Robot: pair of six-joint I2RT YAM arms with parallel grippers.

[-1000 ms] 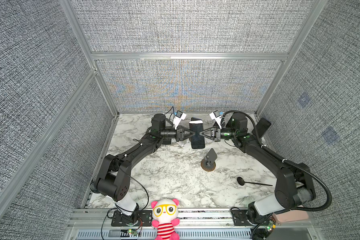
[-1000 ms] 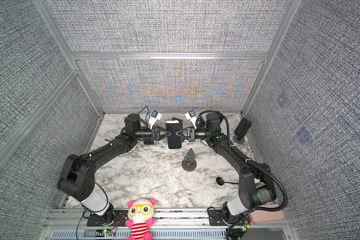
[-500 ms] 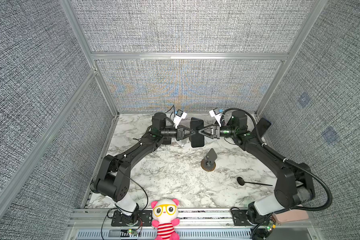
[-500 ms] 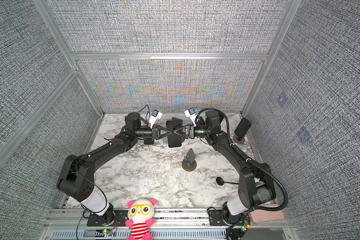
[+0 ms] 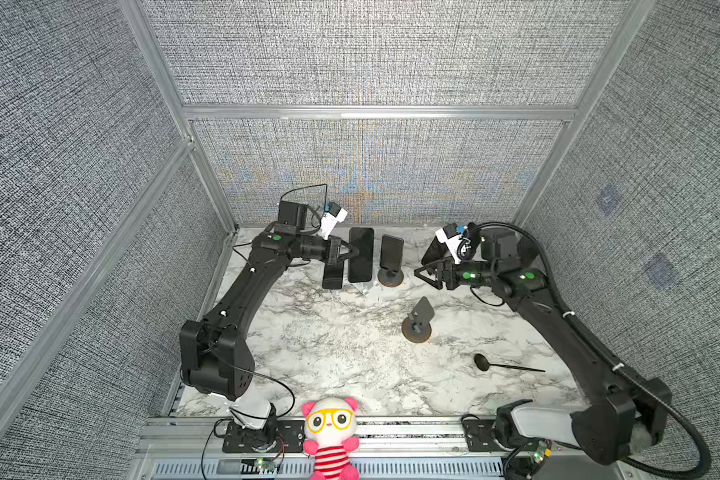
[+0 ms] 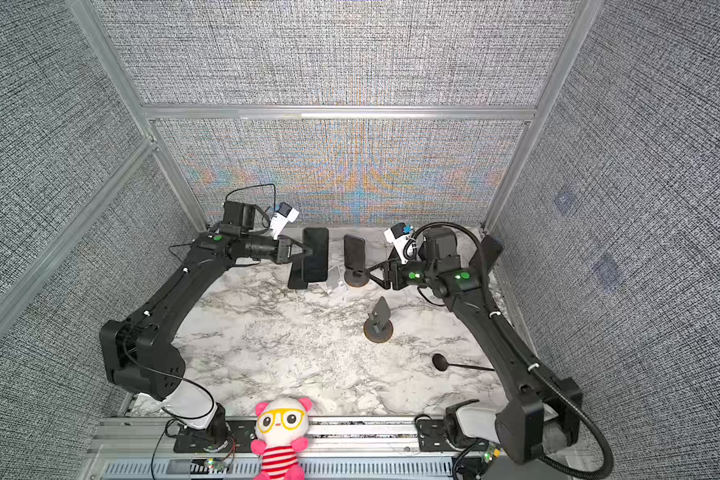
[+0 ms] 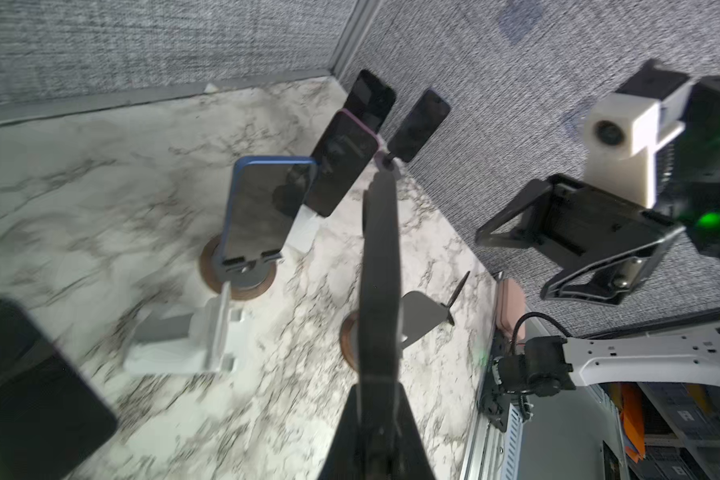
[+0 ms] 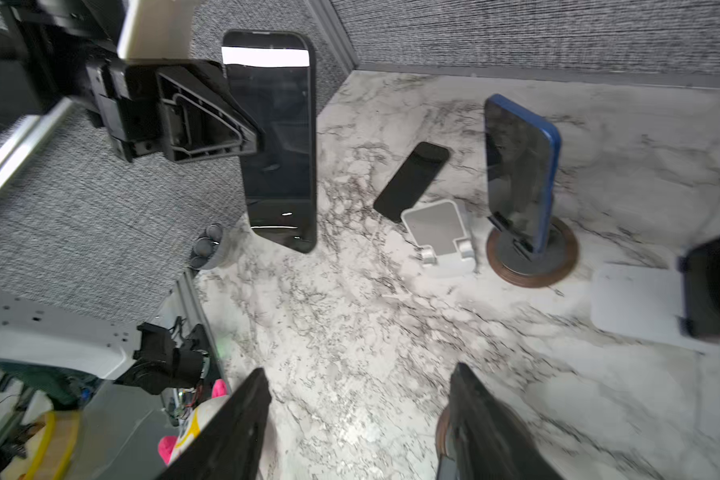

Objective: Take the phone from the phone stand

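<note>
The left fingers pinch the black phone by one long edge. They hold it upright in the air near the back wall, well apart from the phone stand, which stands bare on the table. A second ago the right fingers clamped the opposite edge as well. They have now let go, stand spread, and have drawn back to the right. In the left wrist view the held phone shows only edge-on, as a thin dark strip. A flat phone lies half hidden behind the left fingers. A blue-cased phone sits on a round base close by. A dark phone is cut off by the frame in the right wrist view. Both wrist views are blurred.
</note>
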